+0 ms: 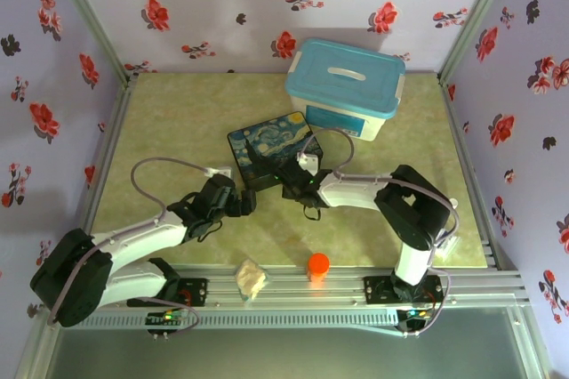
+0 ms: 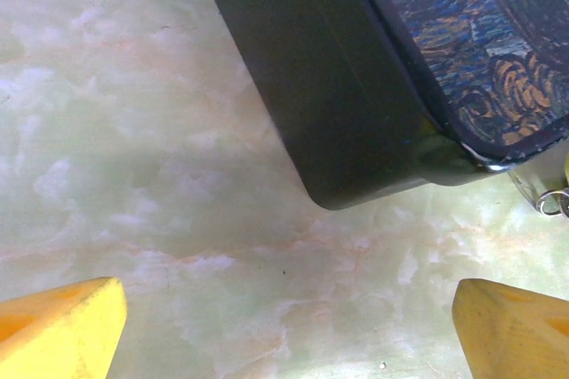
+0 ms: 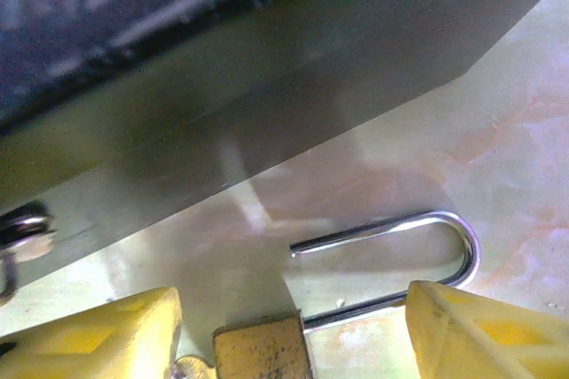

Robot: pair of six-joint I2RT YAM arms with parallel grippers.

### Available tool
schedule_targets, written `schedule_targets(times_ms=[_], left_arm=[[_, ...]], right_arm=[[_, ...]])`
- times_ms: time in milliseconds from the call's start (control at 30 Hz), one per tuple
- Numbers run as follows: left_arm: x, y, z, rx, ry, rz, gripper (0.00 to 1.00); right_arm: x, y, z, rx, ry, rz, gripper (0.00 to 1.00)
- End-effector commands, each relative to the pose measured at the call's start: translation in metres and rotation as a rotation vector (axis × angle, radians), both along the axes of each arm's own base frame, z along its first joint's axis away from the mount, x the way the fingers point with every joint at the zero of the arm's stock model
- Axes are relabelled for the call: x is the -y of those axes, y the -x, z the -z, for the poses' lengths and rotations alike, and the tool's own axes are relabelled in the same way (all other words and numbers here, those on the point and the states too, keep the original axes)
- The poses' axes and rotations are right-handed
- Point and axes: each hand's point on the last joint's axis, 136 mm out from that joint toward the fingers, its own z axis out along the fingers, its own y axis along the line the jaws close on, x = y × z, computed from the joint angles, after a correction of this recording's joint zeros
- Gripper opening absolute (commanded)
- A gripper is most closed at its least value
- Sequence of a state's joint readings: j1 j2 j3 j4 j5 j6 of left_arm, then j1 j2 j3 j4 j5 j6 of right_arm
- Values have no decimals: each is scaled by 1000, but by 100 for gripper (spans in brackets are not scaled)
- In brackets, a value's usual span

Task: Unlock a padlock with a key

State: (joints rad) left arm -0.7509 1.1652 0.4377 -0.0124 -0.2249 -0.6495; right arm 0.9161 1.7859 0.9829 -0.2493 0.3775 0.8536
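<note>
So the left gripper [image 2: 289, 334] is parked by the near corner of the painted box [image 2: 356, 85], jaws spread wide with nothing but bare counter [image 2: 133, 130] between them, so it isn't contributing much right now. Moving right, the padlock [image 3: 262, 348] lies flat on the counter just in front of the box. Here's the interesting bit: one leg of its shackle [image 3: 462, 250] runs into the body while the other ends free in the air, so to me it looks popped open already. If that's right, the main job is pretty much done and only tidy-up is left. I can't pick out the key for sure. There's a small brassy bit [image 3: 191, 366] at the butt end of the lock body that might be part of it, but it's too cropped to tell. The right gripper [image 3: 292, 308] straddles the lock, jaws partway apart with gaps either side of the body, not clamping it. Materials: the counter is a glossy pale green marbled sheet. The box is hard, with smooth dark sides, rounded corners and a swirly blue-and-orange painted lid. The lock body is a dull scuffed brass block, the shackle a thin shiny steel U, and the fingers [image 2: 62, 326] are chunky matte yellow wedges.
</note>
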Motion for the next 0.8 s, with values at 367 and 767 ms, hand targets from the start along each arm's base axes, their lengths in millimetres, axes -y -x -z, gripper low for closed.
schedule_targets(times_ms=[367,767], left_arm=[[0,-2,4,10,2,-17,95],[8,-4,8,-2,4,1,94]], right_arm=[[65,41,-4,-18,193,-43,65],[72,47,-14,25,21,-95,64]])
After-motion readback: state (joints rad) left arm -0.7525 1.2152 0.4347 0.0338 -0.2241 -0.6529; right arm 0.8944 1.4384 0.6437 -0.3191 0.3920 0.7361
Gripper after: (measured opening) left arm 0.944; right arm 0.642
